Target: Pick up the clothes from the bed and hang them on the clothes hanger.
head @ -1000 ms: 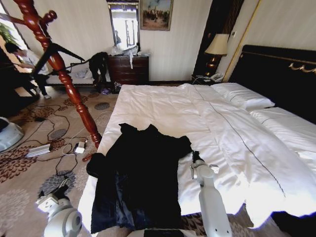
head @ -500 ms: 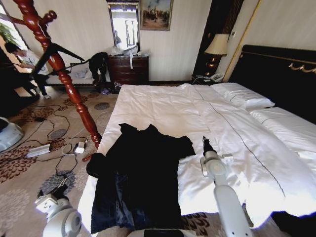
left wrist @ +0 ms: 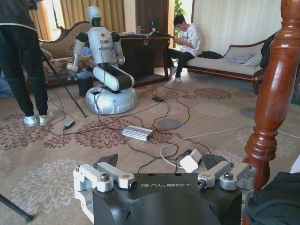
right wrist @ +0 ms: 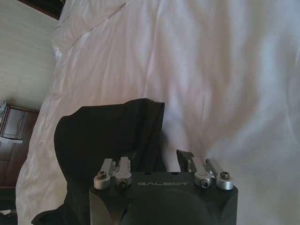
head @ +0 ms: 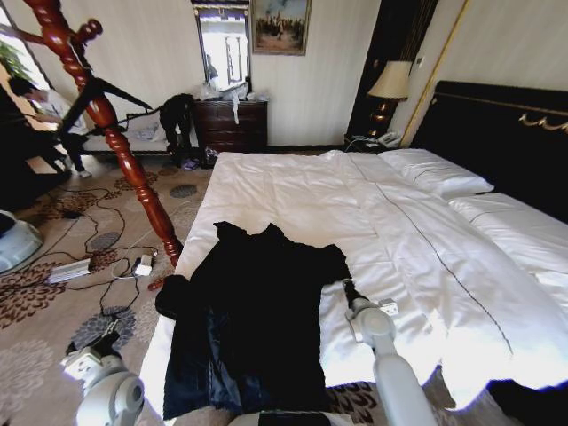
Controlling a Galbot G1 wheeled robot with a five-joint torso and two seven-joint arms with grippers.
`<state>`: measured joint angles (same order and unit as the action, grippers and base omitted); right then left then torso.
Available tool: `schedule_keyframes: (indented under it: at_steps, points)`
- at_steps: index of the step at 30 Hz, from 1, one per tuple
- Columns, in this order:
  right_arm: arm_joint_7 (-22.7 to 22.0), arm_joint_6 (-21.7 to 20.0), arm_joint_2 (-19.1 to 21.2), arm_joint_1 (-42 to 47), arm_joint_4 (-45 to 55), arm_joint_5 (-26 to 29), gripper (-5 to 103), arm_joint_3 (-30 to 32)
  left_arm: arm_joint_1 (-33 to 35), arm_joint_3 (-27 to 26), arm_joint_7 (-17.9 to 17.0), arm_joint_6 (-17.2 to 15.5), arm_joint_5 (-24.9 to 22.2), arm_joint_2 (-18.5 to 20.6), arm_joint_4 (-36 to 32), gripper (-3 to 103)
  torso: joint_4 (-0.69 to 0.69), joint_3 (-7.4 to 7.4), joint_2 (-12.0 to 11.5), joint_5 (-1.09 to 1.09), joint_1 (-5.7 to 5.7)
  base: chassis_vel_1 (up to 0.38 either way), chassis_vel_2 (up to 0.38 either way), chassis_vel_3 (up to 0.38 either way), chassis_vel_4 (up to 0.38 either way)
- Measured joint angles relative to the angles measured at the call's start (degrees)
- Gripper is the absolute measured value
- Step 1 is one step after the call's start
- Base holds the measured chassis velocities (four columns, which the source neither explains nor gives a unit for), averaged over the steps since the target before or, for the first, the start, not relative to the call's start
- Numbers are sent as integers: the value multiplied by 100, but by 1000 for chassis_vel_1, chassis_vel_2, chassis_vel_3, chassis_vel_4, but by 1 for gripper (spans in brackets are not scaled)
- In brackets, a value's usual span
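Black clothes point(head: 253, 311) flat on the bed point(head: 399, 231), foot edge; right gripper point(head: 348, 290), jaws spread, at their 3 o'clock hem. Left gripper point(left wrist: 161, 165) wide, over carpet.

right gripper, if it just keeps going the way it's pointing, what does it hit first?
Most likely the clothes: the right gripper is open and its fingers straddle the coat's edge on the bed, one side over black cloth, the other over white duvet. Depth is unclear.

Right hand point(right wrist: 160, 157): fingers apart, straddling black clothes point(right wrist: 110, 136) edge. White bed point(right wrist: 220, 79) duvet from 12 to 4 o'clock.
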<state>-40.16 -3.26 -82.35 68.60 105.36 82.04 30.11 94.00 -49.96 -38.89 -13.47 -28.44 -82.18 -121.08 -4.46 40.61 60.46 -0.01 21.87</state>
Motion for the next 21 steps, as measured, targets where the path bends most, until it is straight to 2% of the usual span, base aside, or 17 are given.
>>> schedule_keyframes:
  at_steps: [2, 5, 7, 10, 11, 12, 15, 17, 21]
  points:
    - [66, 30, -60, -144, -169, -72, 57, 0, -6, 6, -1, -4, 0, 3, 6, 100, 1, 0, 0, 0, 0, 0, 0, 0, 0]
    - [122, 61, -90, -269, -340, -124, 61, 28, -6, 5, -2, -10, -13, 23, 6, 100, 0, 0, 0, 1, 0, 0, 0, 0, 0]
    - [178, 102, -95, -373, -482, -178, 52, 70, -6, -1, -8, -17, -35, 45, 5, 100, 0, 0, 0, 1, 0, 0, 0, 0, 0]
    - [235, 157, -86, -456, -598, -258, 47, 121, -6, -8, -14, -20, -51, 64, 2, 100, 0, 0, 0, 1, 0, 0, 0, 0, 0]
    - [254, 184, -80, -481, -632, -286, 37, 144, -3, -9, -15, -20, -53, 69, 0, 100, 0, 0, 0, 1, 0, 0, 0, 0, 0]
    - [254, 184, -80, -481, -632, -286, 37, 144, -3, -9, -15, -20, -53, 69, 0, 100, 0, 0, 0, 1, 0, 0, 0, 0, 0]
    - [312, 252, -50, -515, -692, -341, 20, 186, 14, -11, -17, -20, -56, 70, -5, 100, 0, 0, 0, 1, 0, 0, 0, 0, 0]
    - [335, 267, -42, -519, -705, -352, 20, 189, 21, -11, -17, -21, -56, 68, -10, 100, 0, 0, 0, 1, 0, 0, 0, 0, 0]
    - [433, 336, -16, -557, -758, -460, 2, 187, 40, -11, -20, -19, -56, 62, -36, 100, 0, 0, 0, 1, 0, 0, 0, 0, 0]
